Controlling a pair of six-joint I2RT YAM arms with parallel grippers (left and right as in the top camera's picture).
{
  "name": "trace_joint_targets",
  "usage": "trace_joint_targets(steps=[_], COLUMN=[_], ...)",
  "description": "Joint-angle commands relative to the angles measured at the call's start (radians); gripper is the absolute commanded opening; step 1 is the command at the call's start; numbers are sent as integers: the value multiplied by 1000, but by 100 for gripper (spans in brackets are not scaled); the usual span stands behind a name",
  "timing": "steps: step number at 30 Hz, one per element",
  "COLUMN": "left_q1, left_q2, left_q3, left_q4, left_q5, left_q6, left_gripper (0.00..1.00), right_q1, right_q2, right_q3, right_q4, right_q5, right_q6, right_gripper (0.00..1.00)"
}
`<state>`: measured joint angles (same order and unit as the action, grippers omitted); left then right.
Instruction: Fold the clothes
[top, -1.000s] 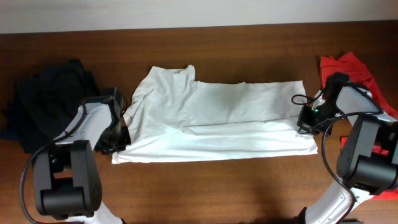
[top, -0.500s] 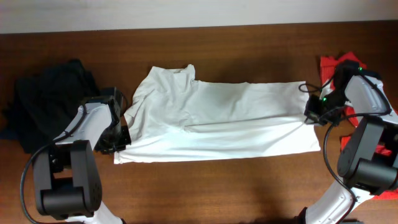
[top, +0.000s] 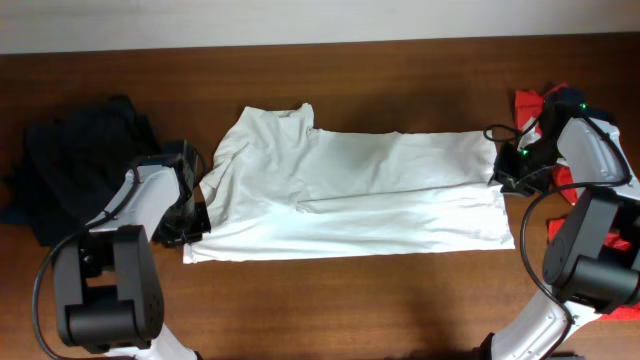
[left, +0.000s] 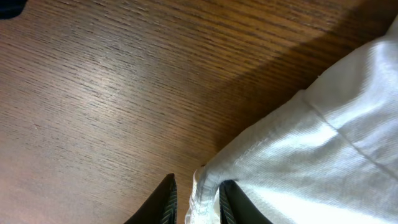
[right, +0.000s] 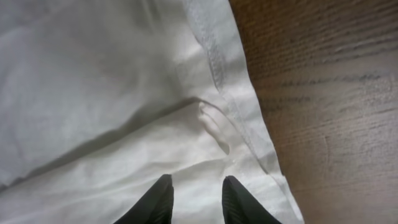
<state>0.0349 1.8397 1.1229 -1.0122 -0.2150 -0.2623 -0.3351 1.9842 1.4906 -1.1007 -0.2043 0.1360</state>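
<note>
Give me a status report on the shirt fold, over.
Left gripper partly open around white shirt hem. Right gripper open over its opposite edge. Black pile, red cloth lie aside, nothing blocking.

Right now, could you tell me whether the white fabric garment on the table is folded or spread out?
Partly folded: the white fabric garment lies flat with one layer doubled over, its edge crossing the middle.

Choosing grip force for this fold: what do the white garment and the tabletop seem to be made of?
White garment: probably soft, matte cotton-type knit; fine weave texture, a stitched hem and limp wrinkles show up close. Exact fibre unclear.
Tabletop: brown wood or wood-look laminate, smooth with slight sheen; fine grain lines run across it, but solid versus veneer can't be told.
</note>
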Motion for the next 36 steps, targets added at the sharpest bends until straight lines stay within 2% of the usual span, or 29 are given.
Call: trace_joint_targets(steps=[1, 5, 9, 13, 17, 23, 26, 30, 33, 36], left_q1=[0, 0, 0, -2, -21, -76, -87, -87, -87, -86], left_q2=[-17, -39, -116, -185, -171, -81, -35, 24, 44, 47], left_q3=[-5, 43, 124, 151, 141, 84, 48, 14, -10, -45], left_q4=[0, -30, -51, 11, 95, 142, 171, 180, 143, 95], left_q5=[21, 54, 78, 232, 338, 343, 343, 343, 343, 343], left_q6=[-6, -6, -6, 13, 55, 55, 55, 55, 54, 54], left_gripper=[23, 24, 37, 52, 52, 52, 52, 53, 59, 60], right_q1=[-6, -6, -6, -5, -5, -5, -5, -8, -8, -8], right_q2=[3, 3, 3, 3, 3, 3, 3, 3, 3, 3], right_q3=[-8, -11, -18, -51, -119, -236, -277, -310, -311, -311], right_q4=[-13, -55, -68, -51, -2, 89, 118, 92, 46, 5], right_q5=[6, 6, 7, 10, 14, 14, 42, 131, 157, 158], right_q6=[2, -2, -27, -55, -61, -61, -45, 14, 35, 38], right_gripper=[31, 30, 31, 31, 32, 33, 37, 37, 37, 37])
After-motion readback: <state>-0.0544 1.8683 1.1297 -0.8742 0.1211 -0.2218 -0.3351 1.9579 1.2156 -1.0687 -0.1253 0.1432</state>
